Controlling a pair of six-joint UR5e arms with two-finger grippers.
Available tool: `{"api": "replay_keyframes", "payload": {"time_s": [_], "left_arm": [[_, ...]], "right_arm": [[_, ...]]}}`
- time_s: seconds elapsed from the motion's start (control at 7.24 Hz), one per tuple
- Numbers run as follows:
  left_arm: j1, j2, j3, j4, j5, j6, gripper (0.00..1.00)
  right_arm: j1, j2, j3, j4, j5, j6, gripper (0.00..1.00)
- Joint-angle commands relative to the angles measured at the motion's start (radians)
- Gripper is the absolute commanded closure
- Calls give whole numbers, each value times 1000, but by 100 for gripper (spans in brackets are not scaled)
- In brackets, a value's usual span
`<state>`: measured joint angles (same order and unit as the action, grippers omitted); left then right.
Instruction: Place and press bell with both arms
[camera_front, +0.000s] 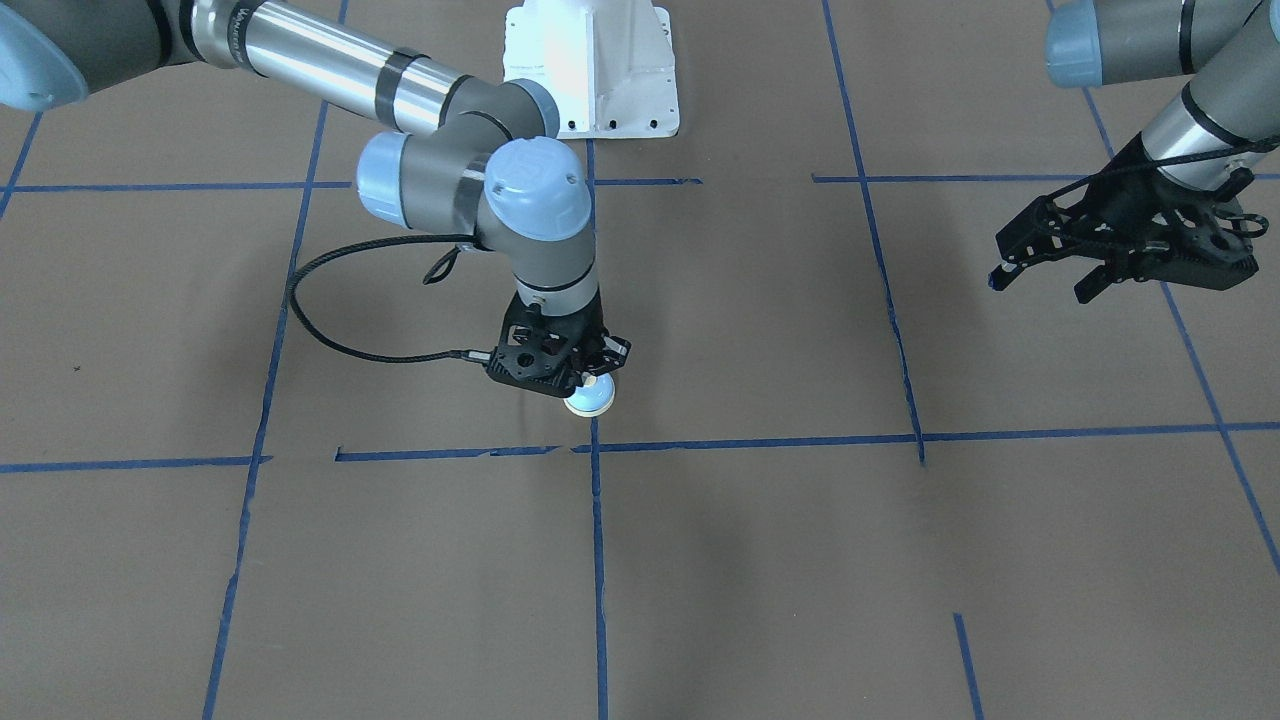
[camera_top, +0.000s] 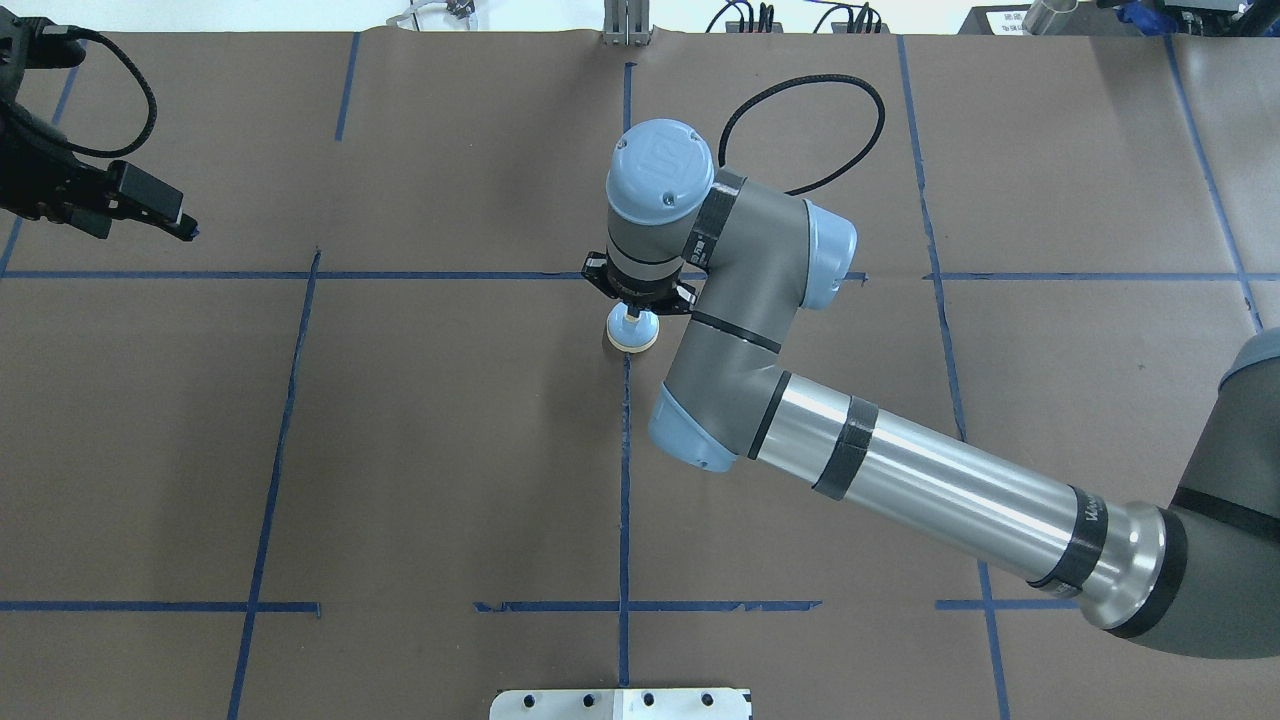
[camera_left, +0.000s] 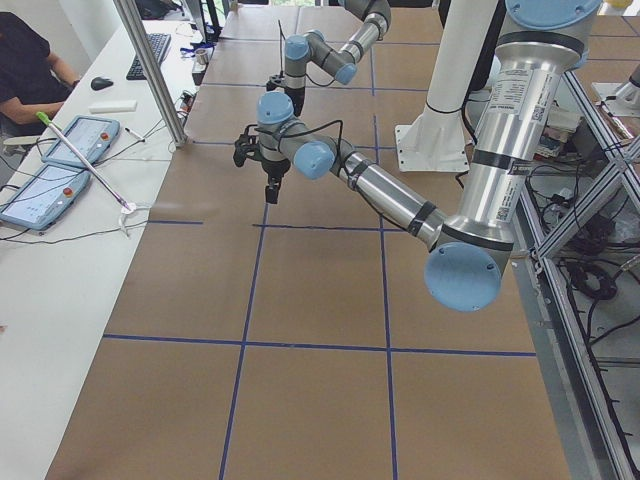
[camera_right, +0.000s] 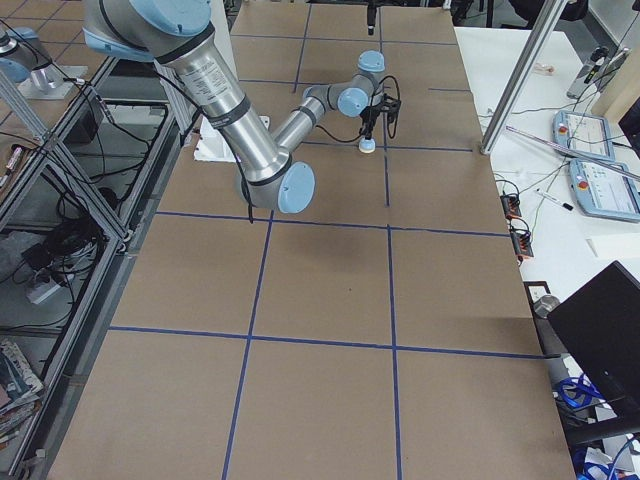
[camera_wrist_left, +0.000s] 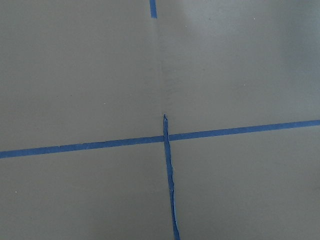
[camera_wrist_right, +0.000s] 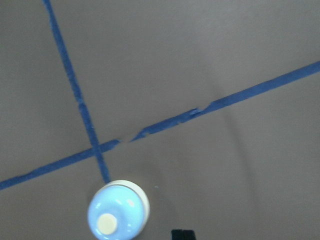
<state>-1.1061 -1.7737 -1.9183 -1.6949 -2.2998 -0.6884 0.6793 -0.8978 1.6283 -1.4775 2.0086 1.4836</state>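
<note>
The light-blue bell (camera_front: 590, 402) with a cream base and button stands upright on the brown table beside a blue tape crossing. It also shows in the overhead view (camera_top: 632, 333), the exterior right view (camera_right: 368, 147) and the right wrist view (camera_wrist_right: 117, 217). My right gripper (camera_front: 593, 378) points down, shut and empty. Its tip (camera_wrist_right: 182, 234) is just above and beside the bell, off the button. My left gripper (camera_front: 1040, 285) hangs open and empty far off at the table's left side (camera_top: 145, 225). The left wrist view shows only table and tape.
The white mounting base (camera_front: 592, 70) stands at the robot's edge of the table. Blue tape lines (camera_wrist_left: 170, 175) divide the brown surface into squares. A side bench with tablets (camera_left: 70, 140) and a metal post (camera_left: 150, 70) stands beyond the far edge.
</note>
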Motion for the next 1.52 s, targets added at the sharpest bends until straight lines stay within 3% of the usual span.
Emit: {"api": "replay_keyframes", "payload": {"time_s": [0.0,0.28,0.41,0.55,0.83,1.11,1.24,1.38], "left_arm": [[-1,37,-1,-6,-1,39,0],[-41,106,-1,-6,-1,189,0],[-82,147,2,-5,-1,302,0],[-134,180,10,1,-1,407,0],[-277,249,57,6,0,669,0],[-412,240,160,59,-6,881,0],[-438,237,147,172,-13,889,0],[-449,255,168,190,-54,891,0]], "right_arm": [[133,-319,308,-15,117,-208,100],[379,-513,337,-14,292,-522,93],[508,-612,331,-15,346,-728,12],[601,-685,329,-17,349,-858,0],[737,-769,241,-18,349,-1199,0],[825,-806,153,-18,354,-1433,0],[853,-838,162,-18,402,-1462,0],[874,-866,185,-17,424,-1465,0]]}}
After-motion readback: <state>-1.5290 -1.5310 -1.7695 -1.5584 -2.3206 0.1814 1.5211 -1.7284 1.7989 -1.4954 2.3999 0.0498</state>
